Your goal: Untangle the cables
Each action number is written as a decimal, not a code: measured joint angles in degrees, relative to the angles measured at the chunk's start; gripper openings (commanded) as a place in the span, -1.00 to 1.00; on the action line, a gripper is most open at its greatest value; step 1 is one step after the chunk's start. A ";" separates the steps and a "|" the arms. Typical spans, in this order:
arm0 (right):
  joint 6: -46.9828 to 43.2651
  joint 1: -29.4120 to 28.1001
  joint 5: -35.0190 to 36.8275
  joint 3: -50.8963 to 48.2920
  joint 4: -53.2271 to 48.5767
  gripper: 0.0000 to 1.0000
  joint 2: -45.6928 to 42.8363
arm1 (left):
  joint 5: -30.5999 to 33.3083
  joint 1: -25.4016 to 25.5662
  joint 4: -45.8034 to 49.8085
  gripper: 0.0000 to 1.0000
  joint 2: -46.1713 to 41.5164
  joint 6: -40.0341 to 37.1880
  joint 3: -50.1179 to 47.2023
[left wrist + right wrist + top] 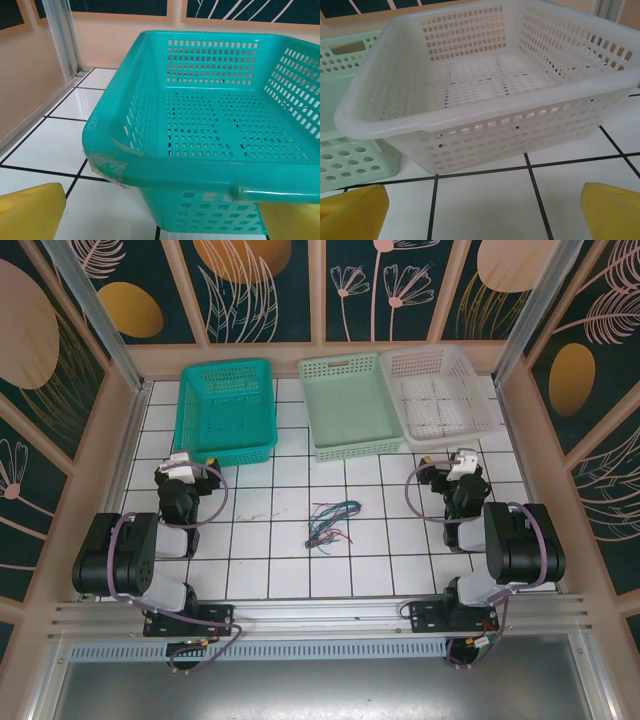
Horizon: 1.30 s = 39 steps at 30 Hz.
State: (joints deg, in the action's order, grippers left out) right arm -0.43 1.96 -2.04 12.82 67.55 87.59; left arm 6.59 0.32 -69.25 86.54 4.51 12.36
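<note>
While the cables (pixel 328 523) lie in one small knot on the tiled table (pixel 270 565), between the two arms and on the near side of the pale green basket (pixel 340 362), both your grippers sit well apart from them. From the overhead view you can pick out blue, teal and reddish strands, but the bundle is too small to show which wire crosses over which.

Your left gripper (pixel 196 464) faces the teal basket (pixel 200 172), whose near corner rim carries a patch of clear tape. Its yellow fingers (pixel 30 212) sit at opposite bottom corners of the wrist view, spread wide with nothing held. Both are cut off by the frame edge, but the left one's tip can be seen, while the right one's is hidden behind the basket rim.

Your right gripper (pixel 448 462) faces the white basket (pixel 470 112), with a slice of the pale green one at the left edge. Its yellow fingers (pixel 352 212) are likewise wide apart and hold nothing — only bare tile lies between them, and they too are cropped at the bottom.
</note>
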 measured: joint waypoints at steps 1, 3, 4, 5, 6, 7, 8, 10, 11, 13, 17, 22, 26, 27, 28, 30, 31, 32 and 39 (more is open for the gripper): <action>0.00 0.00 0.02 0.00 0.00 0.98 0.00 | 0.00 0.00 0.00 0.98 0.00 0.00 0.00; 0.00 0.00 0.02 0.00 0.00 0.97 0.00 | 0.00 0.02 0.00 0.98 0.00 0.00 0.00; 0.00 0.00 0.02 0.00 0.00 0.98 0.00 | -0.02 0.00 0.00 0.97 0.00 0.00 0.00; 0.00 0.00 0.00 0.00 0.00 0.98 0.00 | -0.02 0.00 0.00 0.98 0.00 0.00 0.00; 0.00 0.00 0.02 0.00 0.00 0.98 0.00 | -0.02 0.00 0.00 0.98 0.00 -0.02 0.00; 0.00 0.00 0.00 0.00 0.00 0.98 0.00 | -0.02 0.00 0.00 0.98 0.00 0.00 0.00; 0.00 0.00 0.02 0.00 0.00 0.98 0.00 | -0.02 0.00 0.00 0.98 0.00 0.00 0.00; 0.00 0.00 0.02 0.00 0.00 0.98 0.00 | -0.02 0.00 0.00 0.97 0.00 0.00 0.00; 0.00 0.00 0.02 0.00 0.00 0.98 0.00 | -0.02 0.00 0.00 0.98 0.00 0.00 0.00; 0.00 0.00 0.02 0.00 0.00 0.98 0.00 | -0.04 0.00 0.00 0.98 0.00 0.00 0.00; 0.00 0.00 0.00 0.00 0.00 0.98 0.00 | -0.13 0.00 0.00 0.98 0.00 0.00 0.04; 0.00 0.00 0.00 0.00 0.00 0.97 0.00 | -0.13 0.00 0.00 0.98 0.00 0.00 0.09; -0.02 0.00 -0.44 0.33 -0.70 0.97 -0.11 | -0.13 0.00 0.07 0.98 -0.02 0.00 0.13; 0.00 0.02 -0.76 1.16 -2.86 0.97 -0.70 | -0.13 0.00 0.92 0.98 -0.17 0.00 0.48; 0.33 0.04 -0.96 2.56 -6.12 0.95 -1.70 | -0.13 0.00 2.64 0.98 -0.70 0.02 1.11; 1.33 0.20 -1.09 7.30 -14.95 0.82 -4.79 | -0.11 0.00 9.77 0.97 -3.74 0.44 3.98; 2.21 0.22 -1.20 9.81 -19.19 0.78 -6.64 | -0.17 0.00 13.05 0.95 -5.68 0.81 5.27; 3.06 0.22 -1.51 11.89 -22.45 0.75 -8.57 | -0.39 0.00 15.50 0.95 -8.37 1.42 6.36; 11.56 -0.55 -7.06 20.81 -46.42 0.43 -19.43 | -2.56 0.00 31.63 0.96 -30.05 9.40 8.44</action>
State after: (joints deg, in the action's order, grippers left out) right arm 11.14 1.41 -9.10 33.63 21.12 68.16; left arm 4.03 0.32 -37.63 56.49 13.91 20.80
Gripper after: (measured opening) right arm 0.727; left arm 0.985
